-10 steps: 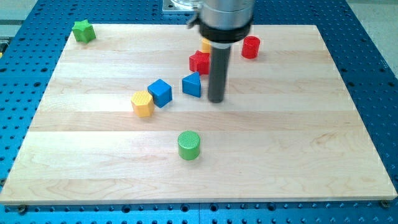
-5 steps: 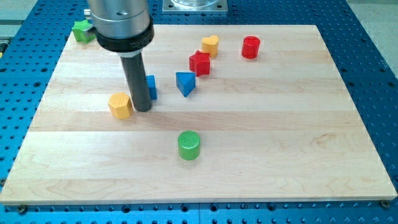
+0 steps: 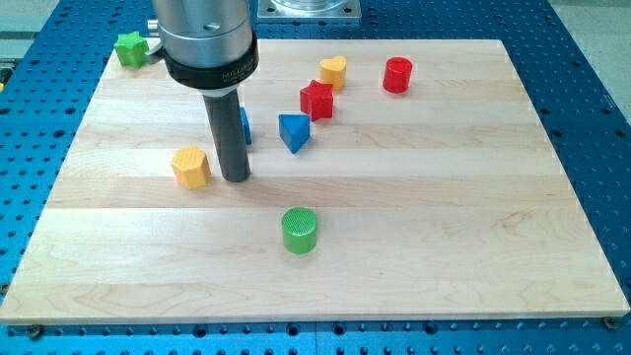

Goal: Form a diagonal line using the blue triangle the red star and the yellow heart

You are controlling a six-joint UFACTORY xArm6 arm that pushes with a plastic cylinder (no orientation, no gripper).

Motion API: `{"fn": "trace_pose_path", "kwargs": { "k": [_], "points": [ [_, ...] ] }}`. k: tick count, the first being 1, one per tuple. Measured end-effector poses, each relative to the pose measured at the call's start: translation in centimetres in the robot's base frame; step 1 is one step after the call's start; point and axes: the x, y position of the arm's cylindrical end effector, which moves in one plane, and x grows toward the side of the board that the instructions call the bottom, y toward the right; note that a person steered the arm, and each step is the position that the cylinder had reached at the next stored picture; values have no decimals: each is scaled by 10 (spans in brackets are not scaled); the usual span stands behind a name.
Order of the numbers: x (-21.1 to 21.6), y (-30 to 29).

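Inventory, left to right. Green star (image 3: 129, 47): upper left corner of the wooden board (image 3: 473, 247), well apart from everything else. Orange-yellow block (image 3: 190, 167), shape unclear, possibly hexagonal: left of centre. My tip (image 3: 235, 179): just beside that block on its right, not visibly touching it. Jaws: none fitted, so no spread or pinch to report. Blue block (image 3: 244, 125): mostly hidden behind the rod, shape not readable. Green cylinder (image 3: 300, 230): lower centre, alone. Blue triangle (image 3: 292, 132): centre, upper half. Red star (image 3: 316, 100): just up and right of the triangle, near but apart. Yellow heart (image 3: 333, 71): up and right again, close to the star. Red cylinder (image 3: 397, 75): upper right.

Step in hand, by judgement: the three task pieces already run along a rising diagonal; remaining work looks like fine alignment only, which would call for bringing the tip across to the triangle.

Arm pose: rod vertical, its wide metal collar in the upper left.
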Motion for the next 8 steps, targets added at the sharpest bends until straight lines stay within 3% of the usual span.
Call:
{"fn": "trace_pose_path", "kwargs": {
  "k": [1, 2, 5, 6, 7, 8],
  "points": [
    [11, 3],
    [16, -40],
    [-82, -52],
    [-72, -20],
    [-27, 2],
    [-56, -14]
  ]
}}
